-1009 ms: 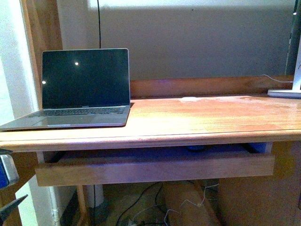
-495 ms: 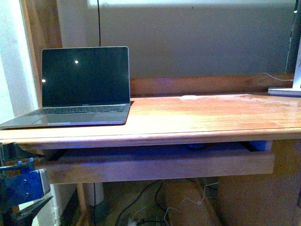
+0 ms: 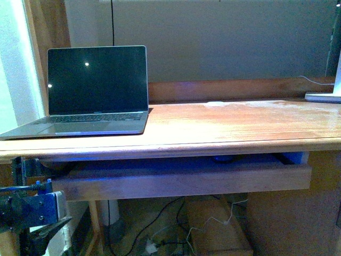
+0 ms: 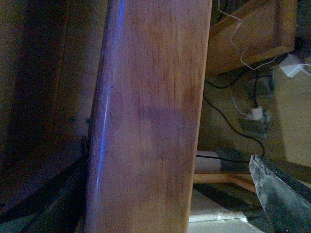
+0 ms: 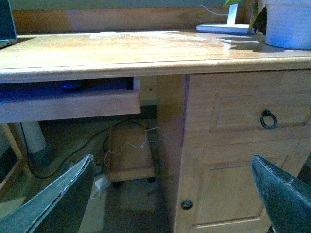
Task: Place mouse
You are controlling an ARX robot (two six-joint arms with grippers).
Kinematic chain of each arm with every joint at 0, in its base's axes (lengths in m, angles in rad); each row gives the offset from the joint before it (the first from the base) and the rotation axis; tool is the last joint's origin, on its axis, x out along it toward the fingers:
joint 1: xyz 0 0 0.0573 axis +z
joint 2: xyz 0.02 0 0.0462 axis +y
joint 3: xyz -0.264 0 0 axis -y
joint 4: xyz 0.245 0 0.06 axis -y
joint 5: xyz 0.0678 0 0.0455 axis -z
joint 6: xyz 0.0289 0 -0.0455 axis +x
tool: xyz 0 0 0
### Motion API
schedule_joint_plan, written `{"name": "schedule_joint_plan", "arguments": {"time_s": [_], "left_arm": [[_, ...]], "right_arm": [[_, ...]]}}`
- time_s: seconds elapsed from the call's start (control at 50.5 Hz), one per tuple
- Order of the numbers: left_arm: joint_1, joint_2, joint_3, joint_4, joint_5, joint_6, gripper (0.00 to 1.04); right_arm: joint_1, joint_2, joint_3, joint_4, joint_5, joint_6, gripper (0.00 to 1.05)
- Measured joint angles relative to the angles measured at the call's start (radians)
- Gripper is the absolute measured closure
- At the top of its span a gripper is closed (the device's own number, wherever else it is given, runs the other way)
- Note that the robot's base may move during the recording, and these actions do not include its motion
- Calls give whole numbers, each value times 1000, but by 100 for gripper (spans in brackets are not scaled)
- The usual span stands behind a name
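The mouse [image 3: 222,158] lies in the drawer [image 3: 181,181] under the tabletop [image 3: 229,125], just right of centre frame. The left pincer [image 3: 42,232], lower left, gapes astride the drawer's front. The right pincer [image 5: 170,204] gapes wide, empty.

**Free room and obstacles, front view.** Table [image 3: 229,125]: the top is bare from centre to 3 o'clock and open to entry from 6 o'clock. The laptop [image 3: 97,90], lid upright, fills the 9–10 o'clock corner. The back rail [image 3: 224,89] closes 12 o'clock, and a flat white disc [image 3: 214,103] lies just before it. The lamp base [image 3: 324,97] takes the 2 o'clock corner, with a white pot [image 5: 290,24] near it.

Beneath the top, the pull-out tray [image 3: 181,181] leaves only a low slot. The mouse [image 3: 222,158] sits in that slot, under the table edge. The tray's front board stands between the spread fingers [image 4: 279,194] of the left gripper [image 4: 167,165].

Below, the cabinet [image 5: 233,145] walls off 3 o'clock. A box [image 3: 216,229] and cables [image 3: 160,224] clutter the floor.
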Motion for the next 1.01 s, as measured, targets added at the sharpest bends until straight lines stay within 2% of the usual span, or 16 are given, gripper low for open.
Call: {"name": "schedule_joint_plan", "arguments": {"time_s": [0.079,0.178,0.237,0.336,0.455,0.614,0.851,0.93,0.97,1.009], "left_arm": [[0,-36,0,-121,-15,1,8],[-10,-140,0,-450,-70,-8,8],[-11,-182,-3,-560,-75,-29,8],[-12,-249,-29,-696,-50,-85,8],[-12,-339,-77,-847,30,-182,8],[-26,-436,-128,-971,98,-284,8],[-72,-575,-225,-974,238,-552,8],[-98,-664,-272,-877,316,-740,8],[-106,-705,-286,-822,328,-814,8],[-117,-774,-313,-703,322,-949,8]], "right_arm": [[0,0,0,0,0,0,7],[0,0,0,0,0,0,7],[0,0,0,0,0,0,7],[0,0,0,0,0,0,7],[0,0,0,0,0,0,7],[0,0,0,0,0,0,7],[0,0,0,0,0,0,7],[0,0,0,0,0,0,7],[0,0,0,0,0,0,7],[0,0,0,0,0,0,7]]}}
